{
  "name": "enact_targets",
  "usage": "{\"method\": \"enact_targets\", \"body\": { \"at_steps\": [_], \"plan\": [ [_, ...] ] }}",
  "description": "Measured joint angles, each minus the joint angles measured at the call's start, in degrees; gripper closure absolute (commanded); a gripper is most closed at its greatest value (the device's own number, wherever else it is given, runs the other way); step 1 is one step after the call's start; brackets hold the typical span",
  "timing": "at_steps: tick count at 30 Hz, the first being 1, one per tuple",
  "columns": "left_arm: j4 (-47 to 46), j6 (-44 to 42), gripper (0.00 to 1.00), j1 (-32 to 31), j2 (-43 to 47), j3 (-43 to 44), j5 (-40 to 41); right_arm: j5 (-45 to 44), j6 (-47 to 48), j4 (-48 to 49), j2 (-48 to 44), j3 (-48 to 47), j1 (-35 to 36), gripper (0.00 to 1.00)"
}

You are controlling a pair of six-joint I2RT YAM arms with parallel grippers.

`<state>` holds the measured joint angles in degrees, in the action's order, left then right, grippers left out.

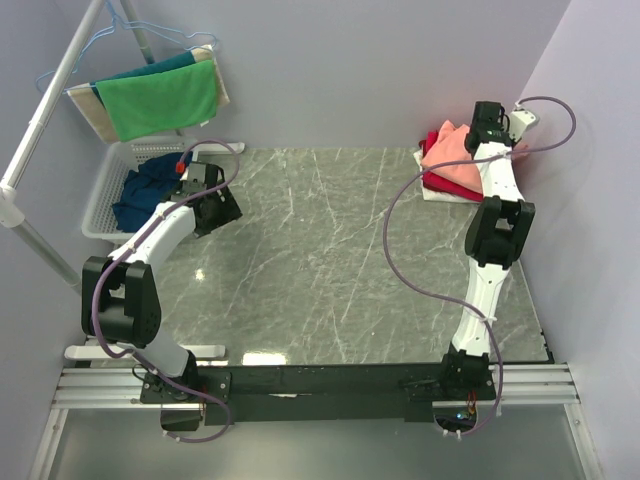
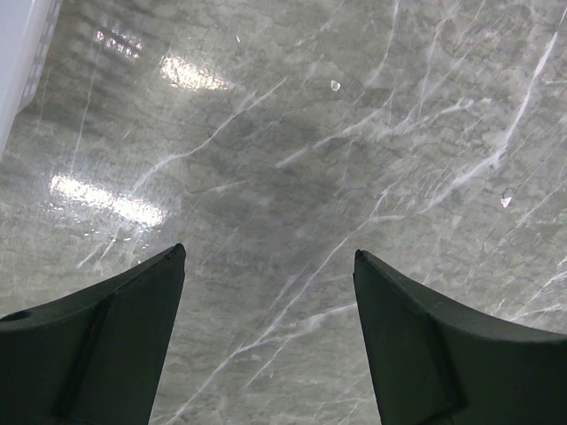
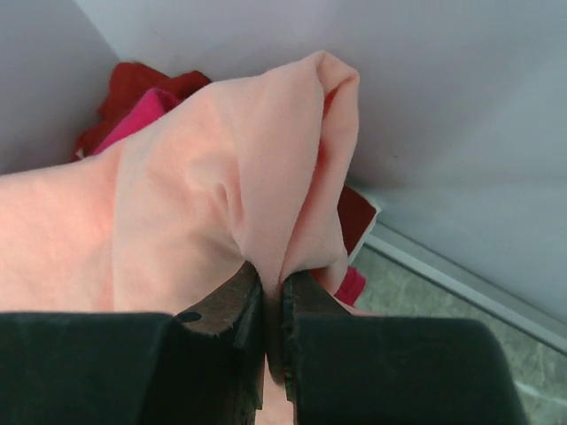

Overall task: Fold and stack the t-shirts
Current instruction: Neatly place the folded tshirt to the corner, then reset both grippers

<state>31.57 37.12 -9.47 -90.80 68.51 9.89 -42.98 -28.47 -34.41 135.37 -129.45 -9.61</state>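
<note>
Marble table (image 1: 330, 270); right gripper (image 3: 273, 288) clamped on a fold of the salmon-orange t-shirt (image 3: 177, 204), upper right; left gripper (image 2: 268, 257) apart, empty. Cloth likely light, limp; grip at a fold.

Pale lavender walls (image 1: 350, 70) at back and right of frame. Glossy grey marble tabletop with white veins (image 1: 320, 260) fills centre, overhead-light glare patch (image 1: 262, 357) near its bottom edge. White slatted plastic basket (image 1: 100, 200) mid-left. White metal rack pole (image 1: 55, 95) upper left, bright green cloth (image 1: 160, 100) draped beside it.

No legible text, labels or nos. anywhere.
</note>
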Motion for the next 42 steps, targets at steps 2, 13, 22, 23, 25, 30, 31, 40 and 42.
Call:
{"method": "enact_targets", "body": {
  "at_steps": [2,13,22,23,25,30,31,40,42],
  "plan": [
    [0.37,0.02,0.18,-0.09,-0.04,0.24,0.00,0.00,1.01,0.48,0.33,0.24,-0.17,0.54],
    [0.57,-0.02,0.17,-1.16,-0.24,1.90,0.00,-2.56,2.21,4.81,-2.51,7.50,0.13,0.31],
    [-0.59,-0.11,0.16,-1.27,-0.22,1.88,0.00,-6.12,5.79,19.06,-17.94,32.44,7.19,0.28],
    [-0.63,-0.11,0.16,-1.27,-0.22,1.86,0.00,-6.49,6.32,20.24,-18.99,32.39,8.13,0.28],
    [-1.07,-0.13,0.16,-1.27,-0.02,1.42,-0.02,-6.49,6.75,20.83,-19.96,31.56,10.73,0.28],
    [-1.29,-0.37,0.16,-1.29,1.29,-0.50,-0.04,-3.87,6.27,17.53,-18.43,23.41,13.60,0.29],
    [-1.25,-0.48,0.16,-1.29,1.75,-0.81,-0.02,-3.23,5.90,15.80,-17.29,20.61,13.60,0.30],
    [-2.69,-2.47,0.01,-1.40,7.48,-3.08,-1.55,5.46,3.89,8.61,-13.79,18.91,15.10,0.29],
    [-3.58,-2.99,0.00,-1.51,8.94,-3.93,-2.38,8.35,3.82,8.81,-16.59,25.73,16.65,0.29]
  ]
}}
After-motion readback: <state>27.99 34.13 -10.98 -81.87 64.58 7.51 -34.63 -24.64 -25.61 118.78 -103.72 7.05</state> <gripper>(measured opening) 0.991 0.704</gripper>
